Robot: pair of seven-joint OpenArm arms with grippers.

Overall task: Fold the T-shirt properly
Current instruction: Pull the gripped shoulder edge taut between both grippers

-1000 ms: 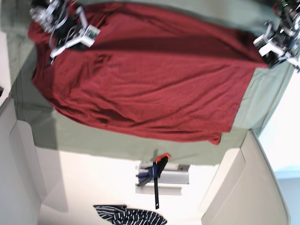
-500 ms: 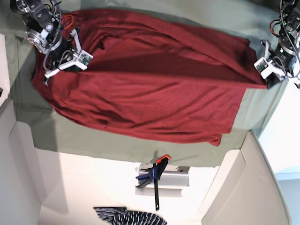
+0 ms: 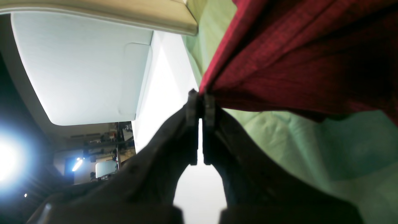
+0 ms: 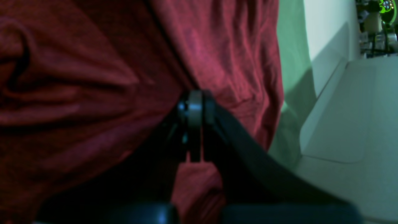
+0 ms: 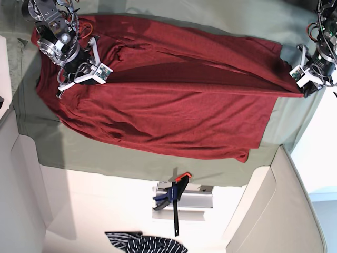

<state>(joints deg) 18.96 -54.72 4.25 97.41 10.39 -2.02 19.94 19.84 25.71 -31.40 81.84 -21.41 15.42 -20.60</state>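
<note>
Across the green cloth [image 5: 79, 153] on the desk, the red T-shirt [image 5: 174, 110] is spread, with one long edge raised into a taut line. Left end effector [image 3: 201, 104] is clenched on a hem corner and right end effector [image 4: 195, 107] on bunched fabric, probably so the half can be carried over evenly. Collar and sleeves cannot be made out; number of layers gripped cannot be told.

Green cover [image 5: 131, 158] is spread over the tabletop. A black-and-blue clamp [image 5: 175, 197] with an orange tip sits on a metal rail [image 5: 197, 199] just past the cover's near edge. Some striped black-and-white fabric [image 5: 145, 243] lies well apart from it, down by the frame bottom.
</note>
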